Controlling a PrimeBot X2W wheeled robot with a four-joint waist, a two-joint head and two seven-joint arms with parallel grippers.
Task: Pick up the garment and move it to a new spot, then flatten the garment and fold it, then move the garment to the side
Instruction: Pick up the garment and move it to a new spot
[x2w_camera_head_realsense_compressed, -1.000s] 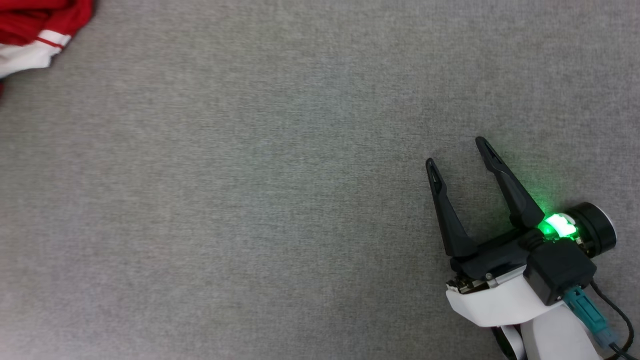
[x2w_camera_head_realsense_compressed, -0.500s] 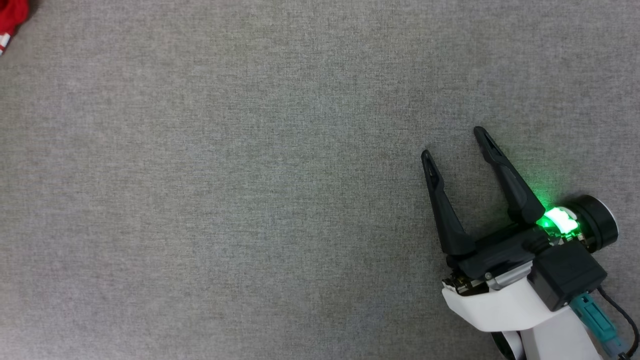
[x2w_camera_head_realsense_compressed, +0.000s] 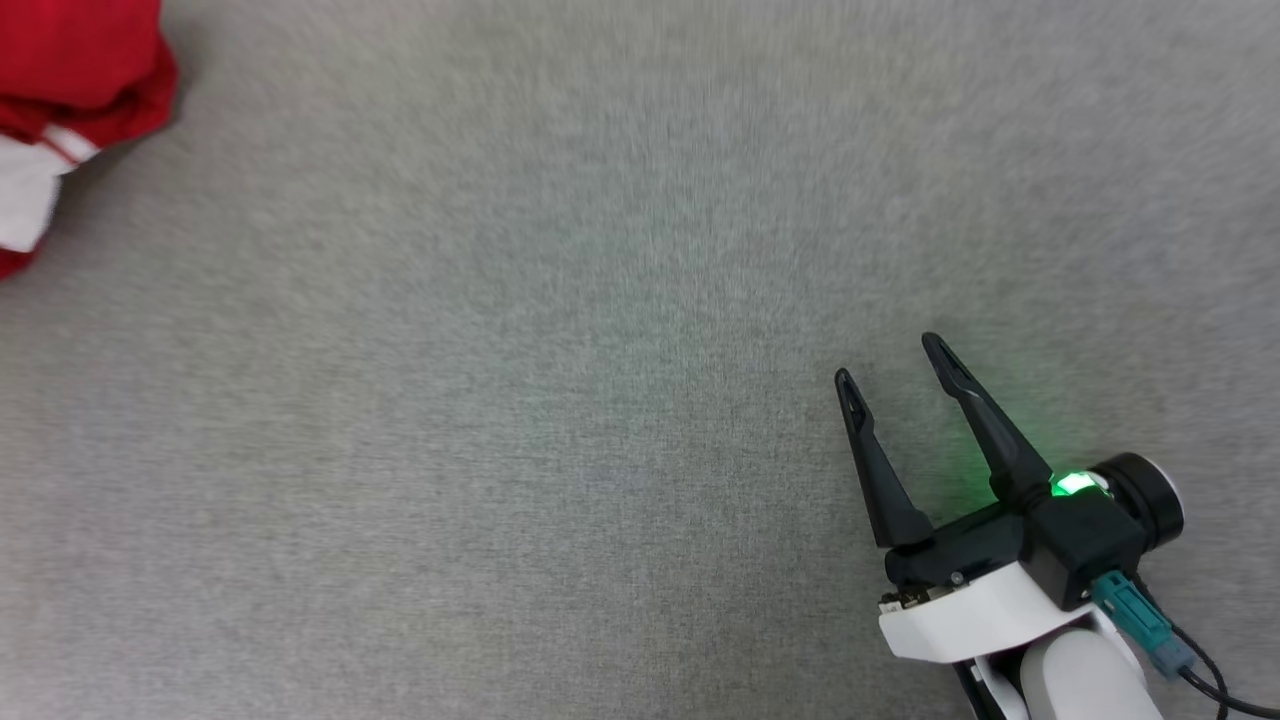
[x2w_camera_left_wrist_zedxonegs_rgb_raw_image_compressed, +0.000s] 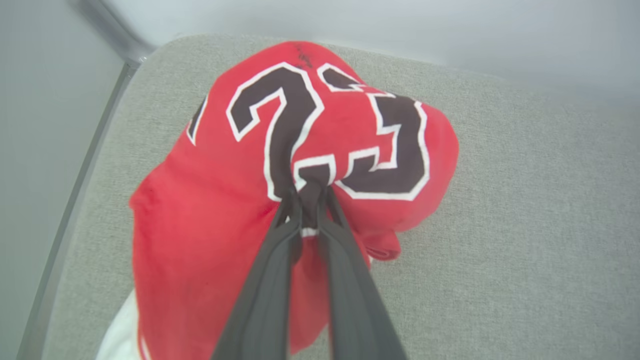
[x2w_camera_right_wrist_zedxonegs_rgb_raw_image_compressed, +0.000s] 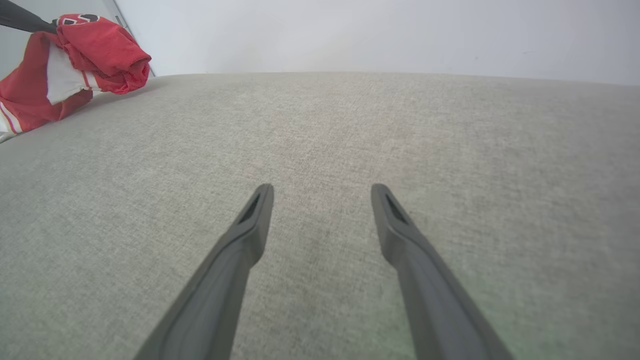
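The whole head view is sitting differently from half a second ago, so the camera is what is moving: more of the shirt (x2w_camera_head_realsense_compressed: 70, 70) is now showing at the table's (x2w_camera_head_realsense_compressed: 520, 400) far left corner, and the right gripper (x2w_camera_head_realsense_compressed: 888, 360) is appearing lower, over the table's near right part, fingers standing wide apart around nothing. The left gripper (x2w_camera_left_wrist_zedxonegs_rgb_raw_image_compressed: 310, 192) is pinching a fold at the black, white-edged "23", fingers closed on the cloth. The shirt is bunching into a soft red mound with a white sleeve and striped trim, its lower part resting on the table's flat grey woven cover
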